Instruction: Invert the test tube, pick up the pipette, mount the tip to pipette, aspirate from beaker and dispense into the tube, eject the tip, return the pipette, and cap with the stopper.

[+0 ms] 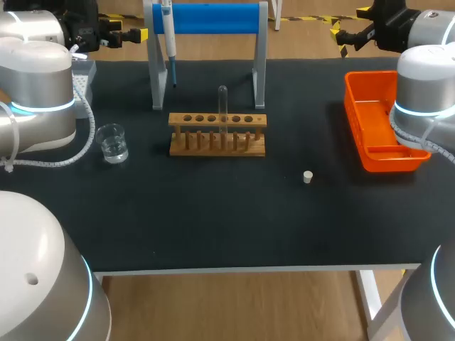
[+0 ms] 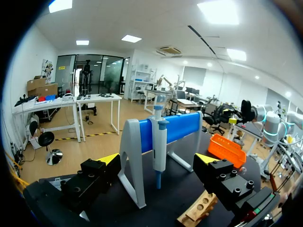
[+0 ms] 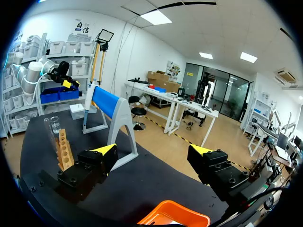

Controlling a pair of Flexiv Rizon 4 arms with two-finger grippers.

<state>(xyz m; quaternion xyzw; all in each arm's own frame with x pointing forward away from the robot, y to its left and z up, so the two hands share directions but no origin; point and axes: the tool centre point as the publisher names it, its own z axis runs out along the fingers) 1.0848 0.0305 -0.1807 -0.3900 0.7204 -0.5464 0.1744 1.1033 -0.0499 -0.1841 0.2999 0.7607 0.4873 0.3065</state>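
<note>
Head view shows the test tube [image 1: 222, 106] upright in the wooden rack [image 1: 217, 135] on the counter [image 1: 213, 227] (both arms' jaws released, well away), so an off-centre grasp could tip the rack.

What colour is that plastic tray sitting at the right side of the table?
The tray is bright orange. It shows best in the head view.

The counter [image 1: 213, 227] before me was covered in black. A wooden rack [image 1: 217, 148] with a row of holes stood near its middle, and a grey-legged stand [image 1: 213, 18] with a blue bar rose just behind it. An orange tray [image 1: 353, 117] sat off to the right, well apart from both.
</note>
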